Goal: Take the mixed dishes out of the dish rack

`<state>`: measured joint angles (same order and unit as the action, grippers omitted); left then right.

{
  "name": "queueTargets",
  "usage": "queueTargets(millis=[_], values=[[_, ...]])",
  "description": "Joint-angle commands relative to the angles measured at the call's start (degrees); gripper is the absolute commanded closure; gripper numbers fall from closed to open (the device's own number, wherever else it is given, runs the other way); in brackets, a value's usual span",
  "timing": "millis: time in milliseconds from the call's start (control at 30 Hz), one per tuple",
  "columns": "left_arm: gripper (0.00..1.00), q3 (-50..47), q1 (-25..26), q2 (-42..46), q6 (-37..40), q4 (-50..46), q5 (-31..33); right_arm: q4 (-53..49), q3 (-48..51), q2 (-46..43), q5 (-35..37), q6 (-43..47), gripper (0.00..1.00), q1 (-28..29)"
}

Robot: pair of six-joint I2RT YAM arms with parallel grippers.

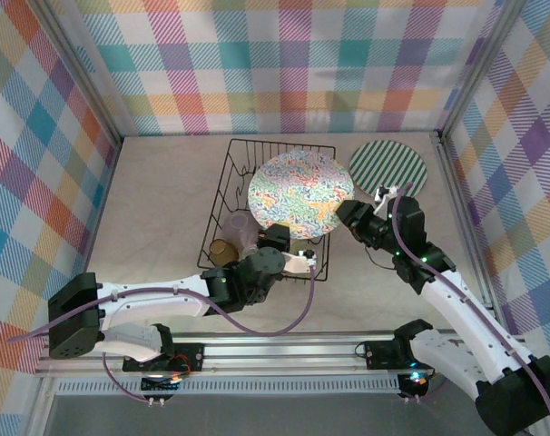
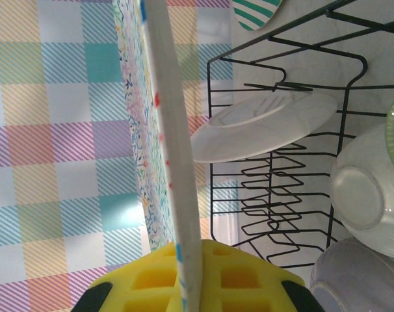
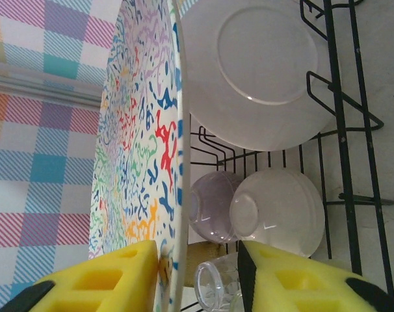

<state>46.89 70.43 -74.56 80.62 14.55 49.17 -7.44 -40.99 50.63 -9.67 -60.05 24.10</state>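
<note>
Top view: the patterned plate [image 1: 298, 195] leans over the dish rack [image 1: 228, 182]. Left wrist: the left gripper [image 2: 190, 286] clamps its rim. Right wrist: the right gripper [image 3: 200, 276] straddles the rim, not yet closed. An early left release may drop the plate on the bowl [image 3: 278, 211].

so: raised plate [image 1: 300, 195] over the dish rack [image 1: 234, 163], flat plate [image 1: 388, 166] on the table [image 1: 166, 200] at its 2 o'clock, cups [image 1: 234, 232] inside at 7

We are looking at a robotics test cell, not a home: a left arm [image 1: 157, 295] and a right arm [image 1: 456, 309] stand bolted to a metal rail [image 1: 257, 350] along the table's [image 1: 157, 200] near edge, and plaid cloth walls [image 1: 284, 64] are stretched between bare aluminium posts [image 1: 80, 73].
</note>
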Motion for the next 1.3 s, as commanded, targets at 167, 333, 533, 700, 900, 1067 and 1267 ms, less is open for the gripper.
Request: queueTargets(millis=[167, 333, 533, 700, 900, 1067, 1267], values=[[1.0, -0.1, 0.6, 0.3, -0.6, 3.5, 1.4, -1.3, -2.2, 1.4, 4.2, -3.8, 0.69, 1.7], [1.0, -0.2, 0.6, 0.3, -0.6, 3.4, 1.3, -1.0, -2.1, 1.8, 4.8, -4.9, 0.73, 2.3], [1.0, -0.1, 0.6, 0.3, -0.6, 3.3, 1.3, -0.7, -1.3, 1.5, 5.5, -6.2, 0.84, 2.8], [1.0, -0.2, 0.6, 0.4, -0.9, 3.0, 1.2, -0.2, -0.9, 1.1, 6.0, -6.4, 1.0, 2.9], [0.99, -0.3, 0.6, 0.8, -1.3, 2.9, 0.9, -0.1, -0.3, 0.6, 6.6, -6.5, 1.0, 2.9], [0.28, -1.1, 0.6, 1.6, -2.0, 2.8, -0.2, 0.3, -0.5, 0.7, 6.6, -6.0, 1.0, 2.9], [0.0, -1.5, 0.6, 3.8, -4.3, 1.7, -1.9, 0.6, -1.5, 0.6, 7.0, -4.5, 1.0, 2.8]])
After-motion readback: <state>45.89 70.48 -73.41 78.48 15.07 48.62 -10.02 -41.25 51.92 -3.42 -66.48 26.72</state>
